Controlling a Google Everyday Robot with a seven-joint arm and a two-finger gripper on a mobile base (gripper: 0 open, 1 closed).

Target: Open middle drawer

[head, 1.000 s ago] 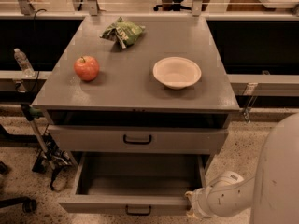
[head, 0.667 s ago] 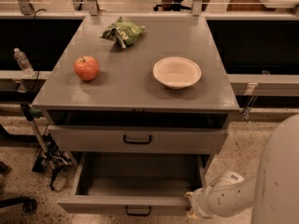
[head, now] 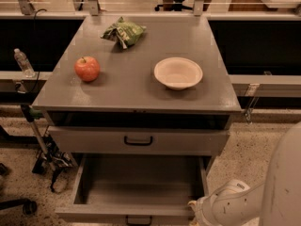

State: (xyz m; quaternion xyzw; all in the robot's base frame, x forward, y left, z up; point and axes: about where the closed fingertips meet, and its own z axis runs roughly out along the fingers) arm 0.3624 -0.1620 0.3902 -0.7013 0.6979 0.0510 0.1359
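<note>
The middle drawer [head: 138, 185] is pulled out below the closed drawer front [head: 94, 141] that carries a black handle [head: 138, 140]. Its inside looks empty, and its own small black bar handle [head: 138, 219] shows at the bottom edge of the view. My white arm [head: 235, 204] comes in from the lower right. My gripper [head: 194, 207] is at the drawer's right front corner, mostly hidden by the wrist and the edge of the view.
On the grey cabinet top [head: 127, 86] are a red apple [head: 87, 68], a white bowl [head: 178, 73] and a green chip bag [head: 123, 32]. A water bottle [head: 23, 62] stands on a ledge at left. Black frame parts and cables [head: 47, 159] are on the floor at left.
</note>
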